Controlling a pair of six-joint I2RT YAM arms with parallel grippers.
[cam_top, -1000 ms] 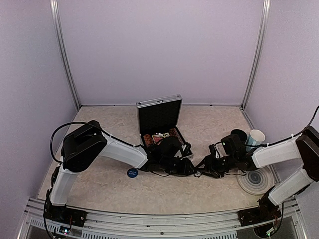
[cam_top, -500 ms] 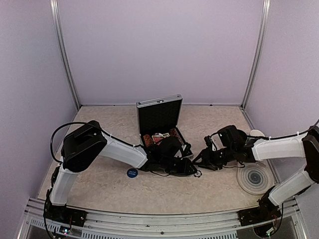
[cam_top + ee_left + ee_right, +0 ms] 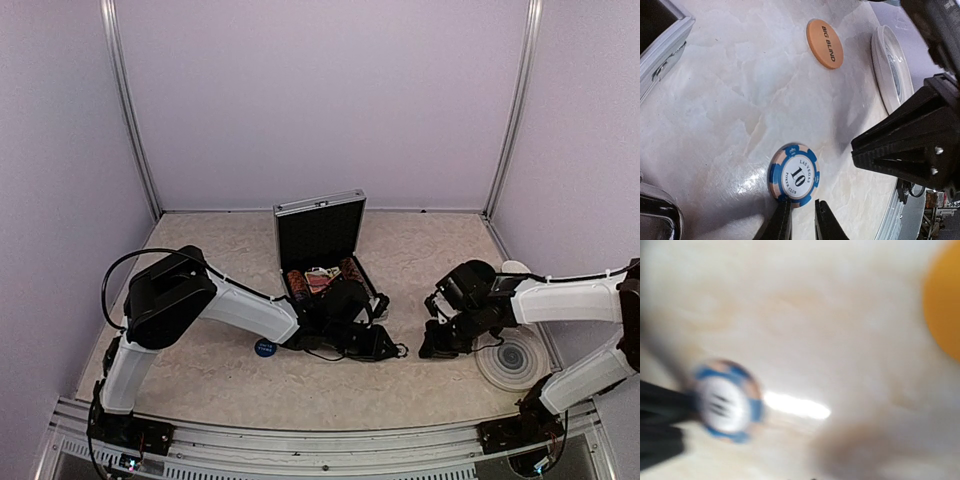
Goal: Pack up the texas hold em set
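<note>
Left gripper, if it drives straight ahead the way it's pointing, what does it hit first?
The blue-and-white 10 chip, on the table right in front of the left gripper; whether they already touch is unclear.

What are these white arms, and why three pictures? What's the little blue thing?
They are two robot arms, the left arm and the right arm, bolted to a table. The wide picture comes from a camera above; the other two from cameras on each wrist. On the table: an open silver case, an orange button reading BIG BLIND, and a round dish. The little blue thing is a poker chip marked 10. The left fingers touch its edge; I cannot tell if they grip it. The right fingers are shut, holding nothing I can see.
</note>
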